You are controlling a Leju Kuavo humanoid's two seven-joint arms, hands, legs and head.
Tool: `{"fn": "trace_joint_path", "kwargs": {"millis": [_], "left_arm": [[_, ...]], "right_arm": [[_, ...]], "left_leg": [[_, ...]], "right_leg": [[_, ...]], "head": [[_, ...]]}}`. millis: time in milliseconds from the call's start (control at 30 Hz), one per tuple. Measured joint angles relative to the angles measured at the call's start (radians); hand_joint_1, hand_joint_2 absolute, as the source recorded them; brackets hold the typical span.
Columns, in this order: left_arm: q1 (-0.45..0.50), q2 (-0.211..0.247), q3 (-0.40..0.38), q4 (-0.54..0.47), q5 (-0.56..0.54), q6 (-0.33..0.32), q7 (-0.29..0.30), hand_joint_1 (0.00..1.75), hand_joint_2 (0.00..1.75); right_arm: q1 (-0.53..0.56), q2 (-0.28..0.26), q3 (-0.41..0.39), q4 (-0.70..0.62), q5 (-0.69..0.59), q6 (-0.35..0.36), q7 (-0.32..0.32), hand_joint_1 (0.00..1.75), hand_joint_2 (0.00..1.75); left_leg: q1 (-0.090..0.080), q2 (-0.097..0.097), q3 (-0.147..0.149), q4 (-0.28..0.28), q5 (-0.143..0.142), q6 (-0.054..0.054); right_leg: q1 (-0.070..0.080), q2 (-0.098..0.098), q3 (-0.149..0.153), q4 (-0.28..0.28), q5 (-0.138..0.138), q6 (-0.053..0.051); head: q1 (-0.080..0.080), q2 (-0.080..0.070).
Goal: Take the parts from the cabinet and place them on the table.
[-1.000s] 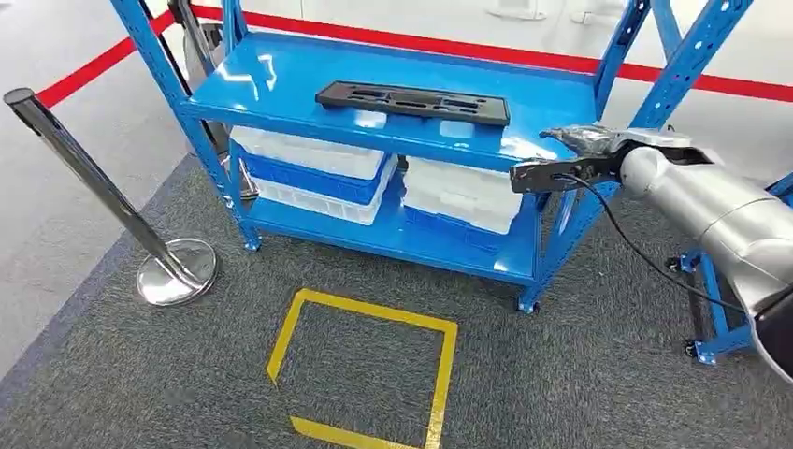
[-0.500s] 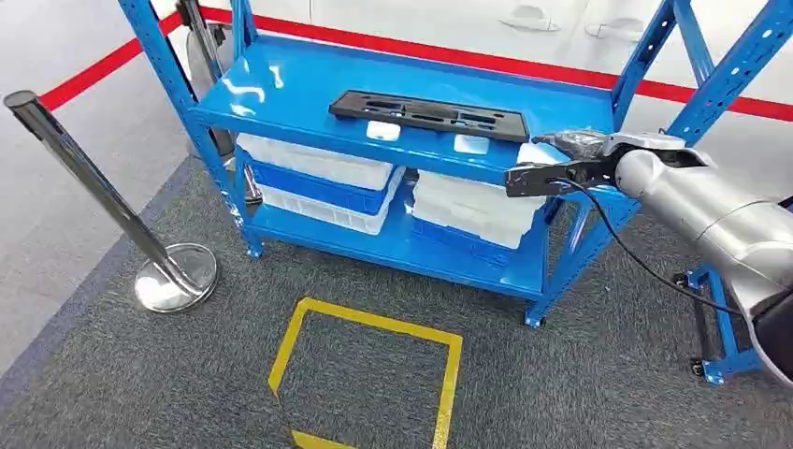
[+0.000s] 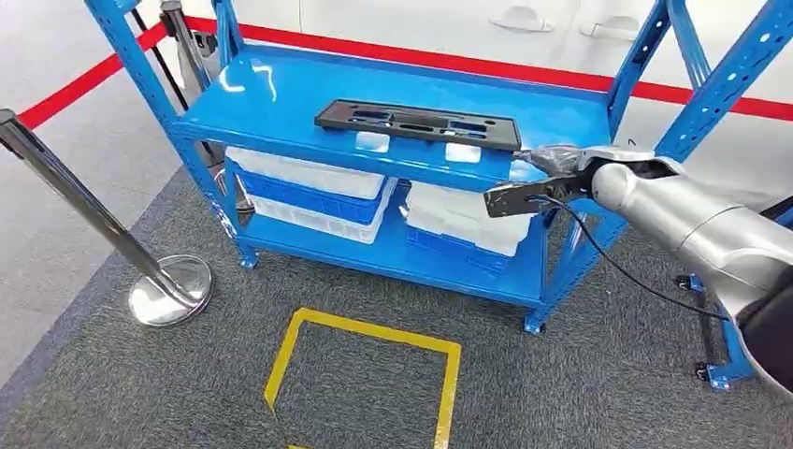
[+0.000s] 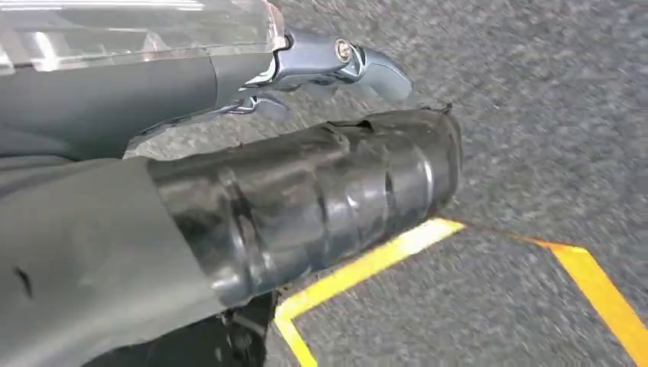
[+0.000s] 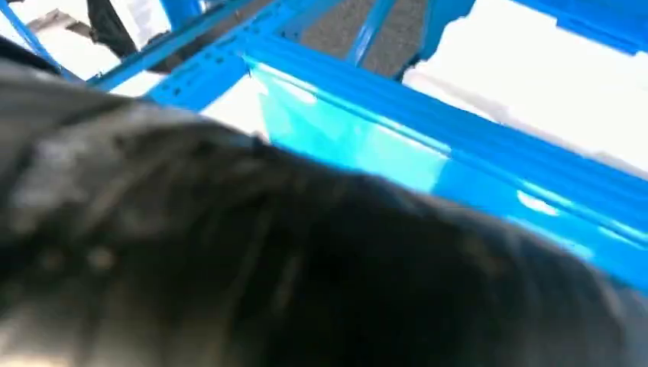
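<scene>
A long black plastic part [image 3: 417, 124] with slots lies flat on the top shelf of the blue cabinet [image 3: 281, 89]. My right arm reaches in from the right, and my right hand [image 3: 552, 157] hovers at the shelf's front right corner, just right of the part's end and not touching it. How its fingers lie is unclear. In the right wrist view the hand [image 5: 229, 252] is a dark blur in front of the blue shelf edge [image 5: 428, 138]. My left hand [image 4: 306, 199] hangs low over the grey carpet; a silver finger can be made out.
White and blue bins [image 3: 313, 182] and white bins [image 3: 463, 215] fill the lower shelf. A chrome stanchion [image 3: 168, 290] stands on the left. A yellow taped square [image 3: 365, 374] marks the carpet in front. Another blue frame [image 3: 720, 355] stands at the right.
The camera has shifted, so the whole scene moved slightly. My right hand has come closer to the right end of the black part.
</scene>
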Motion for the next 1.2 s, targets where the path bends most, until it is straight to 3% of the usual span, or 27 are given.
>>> {"fn": "trace_joint_path", "kwargs": {"millis": [33, 133, 200, 300, 333, 367, 400, 467, 500, 533, 567, 633, 667, 700, 733, 800, 833, 867, 900, 967, 1000, 1033, 1067, 1133, 1200], "left_arm": [[-0.003, 0.0, 0.0, 0.0, 0.0, 0.0, 0.0, 0.0, 0.0], [0.0, 0.0, 0.0, 0.0, 0.0, 0.0, -0.001, 0.0, 0.0], [-0.001, 0.0, 0.001, 0.0, 0.0, 0.0, -0.001, 0.0, 0.0], [-0.001, 0.0, 0.002, 0.0, 0.0, 0.0, -0.001, 0.0, 0.0], [0.0, 0.0, 0.002, 0.0, 0.0, 0.0, -0.001, 0.0, 0.0], [0.0, 0.0, 0.002, 0.0, 0.0, 0.0, -0.001, 0.0, 0.0], [0.001, 0.0, 0.002, 0.0, 0.0, 0.0, -0.001, 0.0, 0.0], [0.001, 0.0, 0.003, 0.0, 0.0, 0.0, -0.001, 0.0, 0.0], [0.001, -0.002, 0.003, 0.0, 0.0, -0.001, -0.001, 0.0, 0.0], [-0.003, -0.003, 0.005, 0.0, 0.0, -0.001, 0.0, 0.0, 0.0], [-0.005, -0.003, 0.006, 0.0, 0.0, -0.001, 0.005, 0.0, 0.0], [-0.004, -0.003, 0.008, 0.0, -0.003, -0.001, 0.012, 0.0, 0.0], [-0.003, -0.002, 0.008, 0.0, -0.004, -0.001, 0.015, 0.0, 0.0], [-0.002, -0.003, 0.008, 0.0, -0.006, -0.001, 0.017, 0.0, 0.0], [-0.005, -0.003, 0.008, 0.0, -0.006, -0.002, 0.017, 0.0, 0.0], [-0.006, -0.001, 0.01, 0.0, -0.007, -0.003, 0.016, 0.0, 0.0], [-0.003, -0.001, 0.012, 0.0, -0.008, -0.004, 0.016, 0.0, 0.0], [0.0, -0.001, 0.014, 0.0, -0.011, -0.007, 0.016, 0.0, 0.0], [0.002, -0.001, 0.015, 0.0, -0.013, -0.007, 0.016, 0.0, 0.0], [0.001, -0.001, 0.017, 0.0, -0.016, -0.007, 0.013, 0.0, 0.0], [0.001, 0.0, 0.018, 0.0, -0.016, -0.007, 0.013, 0.0, 0.0], [0.0, 0.0, 0.018, 0.0, -0.016, -0.007, 0.013, 0.0, 0.0], [-0.005, 0.0, 0.019, 0.0, -0.017, -0.007, 0.012, 0.0, 0.0], [-0.003, 0.0, 0.019, 0.0, -0.017, -0.006, 0.012, 0.0, 0.0], [-0.003, -0.001, 0.02, 0.0, -0.02, -0.006, 0.013, 0.0, 0.0]], "right_arm": [[-0.002, 0.0, 0.002, 0.0, 0.0, 0.0, 0.001, 0.0, 0.0], [-0.003, 0.002, 0.005, -0.006, 0.0, 0.0, 0.0, 0.0, 0.0], [-0.005, 0.002, 0.004, -0.01, 0.0, -0.001, 0.0, 0.0, 0.0], [-0.003, 0.002, 0.006, -0.01, 0.0, 0.0, 0.0, 0.0, 0.0], [0.001, 0.002, 0.008, -0.01, 0.0, 0.0, 0.0, 0.0, 0.0], [0.003, 0.002, 0.009, -0.01, 0.0, 0.0, 0.001, 0.0, 0.0], [0.003, 0.002, 0.01, -0.01, 0.0, 0.0, 0.001, 0.0, 0.0], [0.001, 0.002, 0.01, -0.01, 0.0, 0.0, 0.001, 0.0, 0.0], [0.001, 0.002, 0.01, -0.01, 0.0, 0.0, 0.001, 0.0, 0.0], [-0.002, 0.002, 0.011, -0.011, 0.0, -0.001, 0.001, 0.0, 0.0], [-0.006, 0.003, 0.011, -0.011, -0.001, -0.001, 0.001, 0.0, 0.0], [-0.006, 0.003, 0.012, -0.011, -0.003, -0.002, 0.0, 0.0, 0.0], [-0.004, 0.003, 0.013, -0.013, -0.007, -0.002, -0.002, 0.0, 0.0], [-0.005, 0.006, 0.014, -0.017, -0.008, -0.002, -0.004, 0.0, 0.0], [-0.007, 0.006, 0.017, -0.016, -0.01, -0.003, -0.005, 0.0, 0.0], [-0.005, 0.007, 0.023, -0.016, -0.011, -0.002, -0.003, 0.0, 0.0], [-0.003, 0.01, 0.027, -0.017, -0.015, 0.0, -0.004, 0.0, 0.0], [-0.003, 0.016, 0.032, -0.018, -0.02, 0.004, -0.006, 0.0, 0.0], [-0.002, 0.02, 0.036, -0.018, -0.022, 0.005, -0.008, 0.0, 0.0], [-0.003, 0.033, 0.04, -0.019, -0.025, 0.004, -0.003, 0.0, 0.0], [-0.003, 0.041, 0.042, -0.019, -0.026, 0.004, 0.001, 0.0, 0.0], [-0.007, 0.045, 0.047, -0.019, -0.026, 0.004, 0.001, 0.0, 0.0], [-0.008, 0.046, 0.048, -0.019, -0.027, 0.004, 0.001, 0.0, 0.0], [-0.009, 0.054, 0.049, -0.021, -0.03, 0.002, 0.001, 0.0, 0.0], [-0.011, 0.057, 0.049, -0.022, -0.037, -0.002, 0.0, 0.0, 0.0]], "left_leg": [[-0.001, -0.004, 0.011, -0.026, -0.007, 0.007], [-0.004, -0.004, 0.013, -0.023, -0.014, 0.023], [0.003, -0.004, 0.026, -0.031, -0.017, 0.035], [0.001, -0.007, 0.038, -0.031, -0.029, 0.044], [0.0, -0.008, 0.043, -0.031, -0.034, 0.045], [-0.001, -0.009, 0.051, -0.031, -0.039, 0.044], [-0.003, -0.011, 0.06, -0.031, -0.046, 0.044], [-0.009, -0.012, 0.088, -0.031, -0.063, 0.043], [-0.008, -0.011, 0.086, -0.033, -0.07, 0.042], [-0.015, -0.011, 0.09, -0.031, -0.073, 0.037], [-0.011, -0.012, 0.087, -0.031, -0.074, 0.032], [-0.009, -0.008, 0.095, -0.041, -0.078, 0.024], [-0.014, -0.007, 0.098, -0.042, -0.089, 0.018], [-0.013, -0.006, 0.098, -0.022, -0.093, 0.013], [-0.011, -0.006, 0.067, 0.033, -0.115, 0.008], [-0.006, -0.006, -0.035, 0.193, -0.164, 0.0], [-0.004, -0.005, -0.074, 0.244, -0.168, -0.004], [-0.002, -0.005, -0.094, 0.252, -0.149, -0.008], [0.001, -0.005, -0.089, 0.213, -0.104, -0.009], [0.005, -0.002, -0.028, 0.04, 0.019, -0.008], [0.005, 0.001, -0.008, -0.007, 0.03, -0.004], [-0.002, 0.0, 0.005, -0.021, 0.016, -0.002], [-0.002, -0.001, 0.007, -0.027, 0.002, 0.01], [-0.004, -0.003, 0.005, -0.03, -0.004, 0.019], [0.003, -0.005, 0.023, -0.043, -0.006, 0.03]], "right_leg": [[0.004, 0.002, -0.003, 0.008, -0.005, 0.006], [0.002, 0.002, 0.003, -0.002, -0.009, 0.018], [-0.001, 0.001, -0.013, 0.043, -0.036, 0.027], [-0.003, 0.001, -0.146, 0.275, -0.117, 0.034], [-0.003, 0.001, -0.18, 0.319, -0.117, 0.035], [-0.003, 0.001, -0.194, 0.314, -0.089, 0.032], [-0.002, 0.002, -0.185, 0.269, -0.044, 0.027], [0.006, 0.002, -0.116, 0.086, 0.079, 0.007], [0.012, 0.003, -0.097, 0.042, 0.088, -0.003], [0.015, 0.001, -0.085, 0.035, 0.08, -0.004], [0.018, 0.0, -0.078, 0.012, 0.065, -0.007], [0.02, 0.002, -0.075, 0.006, 0.061, -0.014], [-0.001, 0.001, -0.055, -0.017, 0.064, -0.015], [0.004, 0.001, -0.041, -0.027, 0.063, -0.015], [0.003, -0.003, -0.033, -0.029, 0.059, -0.021], [0.004, -0.003, -0.025, -0.029, 0.048, -0.027], [0.004, -0.003, -0.02, -0.028, 0.042, -0.027], [0.003, -0.001, -0.013, -0.027, 0.035, -0.026], [0.002, 0.001, -0.003, -0.024, 0.026, -0.024], [0.0, 0.001, 0.019, -0.016, 0.003, -0.017], [0.0, 0.001, 0.022, -0.014, -0.008, -0.012], [0.007, 0.004, 0.02, -0.005, -0.013, -0.004], [0.006, 0.005, 0.016, -0.006, -0.014, 0.0], [0.005, 0.002, 0.02, -0.012, -0.018, 0.008], [0.0, 0.001, 0.017, 0.009, -0.037, 0.018]], "head": [[0.002, 0.0], [0.001, 0.0], [0.002, 0.0], [0.001, 0.0], [0.001, 0.0], [0.001, 0.0], [0.001, 0.0], [0.001, 0.0], [0.001, 0.0], [0.0, 0.0], [0.002, 0.0], [0.002, 0.0], [0.002, 0.0], [0.001, 0.0], [0.002, 0.0], [0.002, 0.0], [0.001, 0.0], [0.002, 0.0], [0.001, 0.0], [0.001, 0.0], [0.002, 0.0], [0.001, 0.0], [0.002, 0.0], [0.001, 0.0], [0.002, 0.0]]}}
